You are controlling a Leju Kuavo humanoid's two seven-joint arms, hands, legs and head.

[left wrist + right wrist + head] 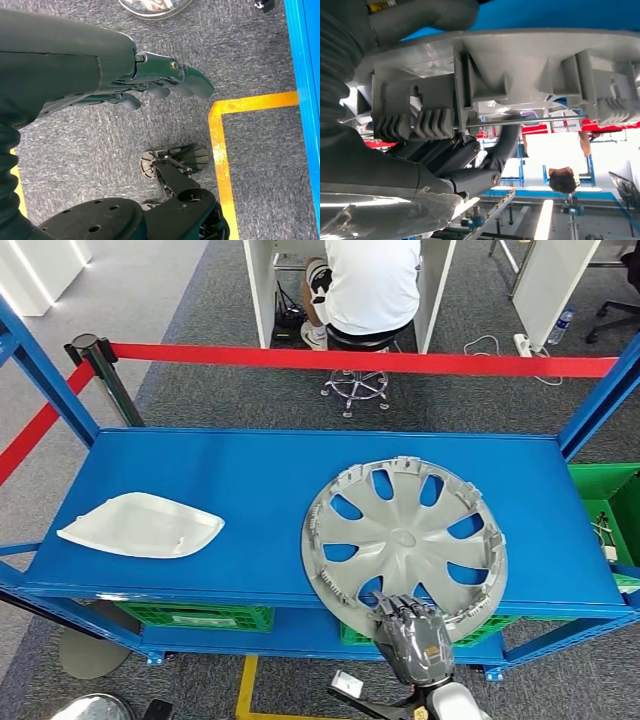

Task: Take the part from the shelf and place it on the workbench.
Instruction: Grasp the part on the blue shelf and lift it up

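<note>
Since the wheel cover [404, 538] is lying flat at the shelf's [226, 465] front edge, toward its right end, with part of its rim hanging over that edge, the risk I am seeing is a slip. The right hand [411, 637] is gripping just the near rim, so the broad disc could tilt and drop as it is coming off (a one-sided hold is inviting that), or its clips could be catching on the shelf lip. The right wrist view is showing fingers [471, 150] curling under the ribbed rim with the thumb [425, 15] over the other face. That arm is reaching up from below the front edge. The left hand [124, 75] is hanging beside the body over the carpet, fingers loosely extended, holding nothing. A white panel [142, 526] is resting near the shelf's left end.
</note>
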